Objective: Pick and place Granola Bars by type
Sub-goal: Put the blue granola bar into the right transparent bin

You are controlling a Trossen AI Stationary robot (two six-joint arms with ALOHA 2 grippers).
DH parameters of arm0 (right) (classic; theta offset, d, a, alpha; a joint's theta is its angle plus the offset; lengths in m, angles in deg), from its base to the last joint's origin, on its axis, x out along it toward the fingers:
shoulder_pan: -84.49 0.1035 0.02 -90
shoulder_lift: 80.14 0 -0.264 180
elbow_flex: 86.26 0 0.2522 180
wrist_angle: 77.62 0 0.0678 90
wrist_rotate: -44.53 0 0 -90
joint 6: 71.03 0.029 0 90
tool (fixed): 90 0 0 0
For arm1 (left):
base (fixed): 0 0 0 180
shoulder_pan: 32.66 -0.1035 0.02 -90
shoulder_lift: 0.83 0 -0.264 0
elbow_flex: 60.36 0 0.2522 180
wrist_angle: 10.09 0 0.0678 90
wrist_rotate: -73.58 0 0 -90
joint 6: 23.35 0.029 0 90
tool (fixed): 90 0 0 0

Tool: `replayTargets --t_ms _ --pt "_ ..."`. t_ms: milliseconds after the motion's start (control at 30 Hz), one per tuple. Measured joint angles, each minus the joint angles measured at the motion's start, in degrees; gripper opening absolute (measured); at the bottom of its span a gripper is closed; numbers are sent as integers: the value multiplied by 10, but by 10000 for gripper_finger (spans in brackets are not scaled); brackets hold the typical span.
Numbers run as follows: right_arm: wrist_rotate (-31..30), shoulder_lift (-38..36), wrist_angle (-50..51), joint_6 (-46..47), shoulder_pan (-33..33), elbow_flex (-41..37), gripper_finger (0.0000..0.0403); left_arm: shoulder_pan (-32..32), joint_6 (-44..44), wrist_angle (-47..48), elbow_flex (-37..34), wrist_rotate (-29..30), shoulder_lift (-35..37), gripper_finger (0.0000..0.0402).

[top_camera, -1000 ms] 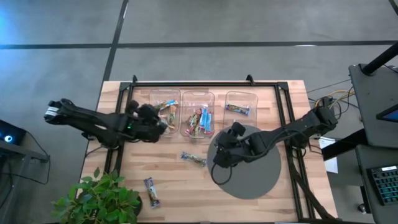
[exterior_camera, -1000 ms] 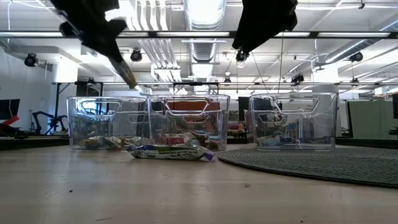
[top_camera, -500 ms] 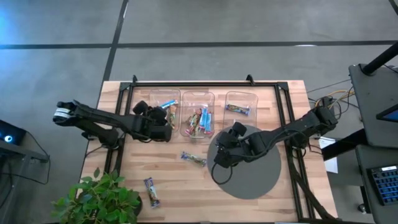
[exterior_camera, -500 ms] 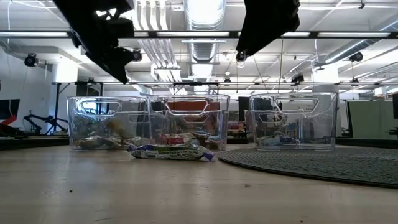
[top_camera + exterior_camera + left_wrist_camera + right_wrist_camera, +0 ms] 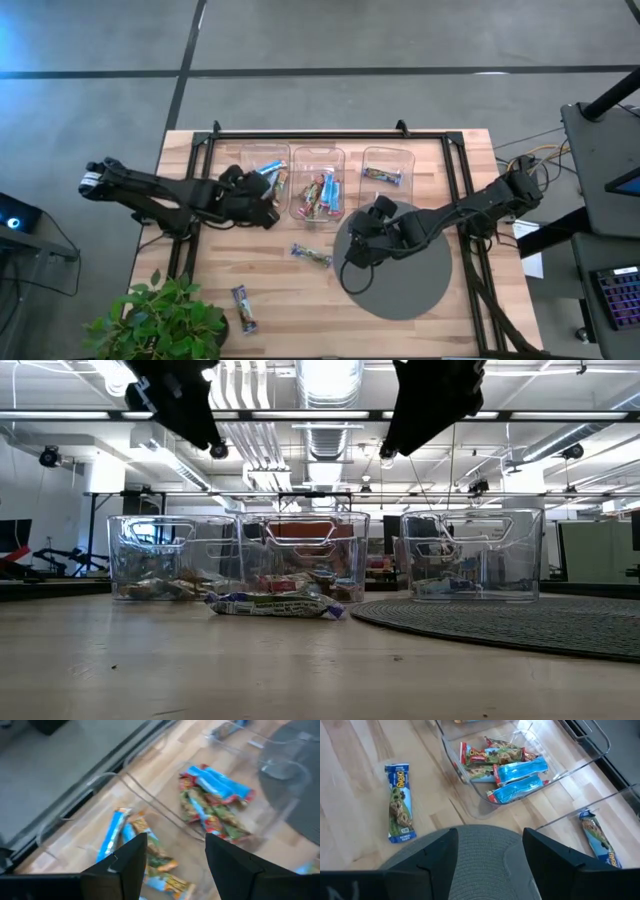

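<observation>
Granola bars mostly sit sorted in three clear bins [image 5: 317,158], two loose on the bench [image 5: 420,320]: one [image 5: 311,256] beside the mat, one [image 5: 243,308] near the plant; left gripper [image 5: 268,205] and right gripper [image 5: 352,258] both with jaws open, empty; risk: glossy wrapper slipping from a flat pinch.

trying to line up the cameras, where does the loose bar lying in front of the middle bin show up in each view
High view: the loose bar lies on bare wood just below the middle bin, left of the grey mat.
Low view: loose bar lies in front of the middle bin.
Left wrist view: its end shows at the lower right edge.
Right wrist view: loose bar lies on wood beside the middle bin.
Shared landmark: the middle bin.
</observation>
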State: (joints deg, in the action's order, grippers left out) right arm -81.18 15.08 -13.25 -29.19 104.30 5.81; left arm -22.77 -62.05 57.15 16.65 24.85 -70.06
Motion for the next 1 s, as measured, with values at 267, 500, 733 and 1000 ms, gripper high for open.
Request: replayTargets --t_ms 267,500,733,1000 --pt "17 0 -1 0 0 -1 215 45 -60 2 -1 -27 -2 183" --pt "32 0 -9 15 0 -3 215 89 -122 0 -6 -47 -2 183" --pt "67 0 -88 15 0 -29 215 147 -167 -21 -6 -47 -2 183" --pt "116 13 -131 17 0 -40 215 181 -203 -36 -7 -39 -3 183"
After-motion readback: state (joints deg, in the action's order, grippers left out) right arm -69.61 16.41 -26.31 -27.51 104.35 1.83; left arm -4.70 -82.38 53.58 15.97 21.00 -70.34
